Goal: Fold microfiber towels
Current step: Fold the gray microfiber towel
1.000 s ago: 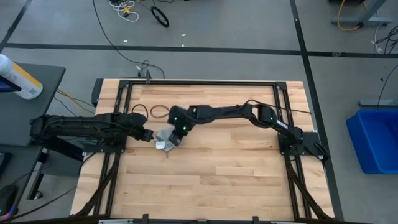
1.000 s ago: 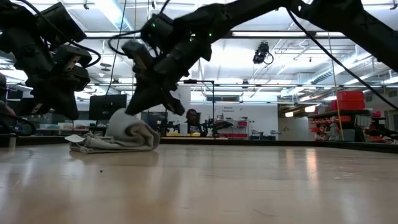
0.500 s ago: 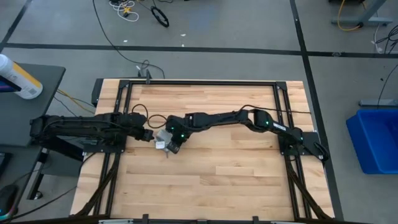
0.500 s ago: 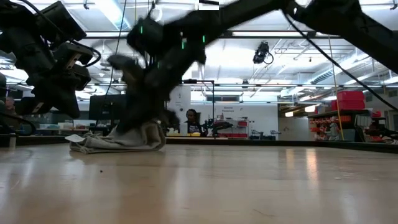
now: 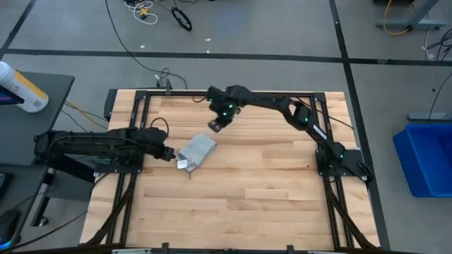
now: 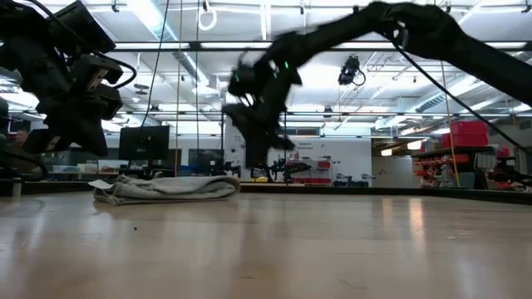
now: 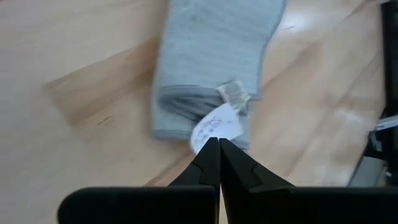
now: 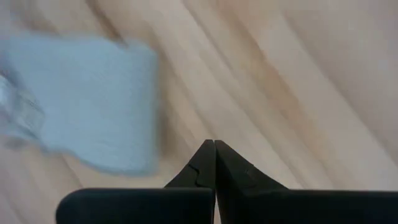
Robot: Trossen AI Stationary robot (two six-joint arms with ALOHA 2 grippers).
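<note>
High view: the microfiber towel (image 5: 195, 151) is lying folded on the table (image 5: 268, 204), left of centre; the left gripper (image 5: 168, 154) is sitting at its edge, the right gripper (image 5: 215, 125) hanging apart above it.
Low view: the right gripper (image 6: 256, 124) is blurring; a monitor (image 6: 143, 139) is standing behind.
Left wrist view: fingers (image 7: 219, 163) pressing together, tips hovering above the white tag (image 7: 217, 127).
Right wrist view: fingers (image 8: 213, 163) shut together on nothing; towel (image 8: 87, 99) is smearing.

A light wooden butcher-block table (image 5: 233, 190) with a black metal frame along its edges fills the middle of the high view. One thing lies directly on it — a light grey-blue ribbed microfiber towel (image 5: 197, 150), folded into a narrow rectangle, left of centre, its small white tag (image 5: 182, 164) at the lower-left end. In the low view the towel (image 6: 170, 188) lies flat at left.
</note>
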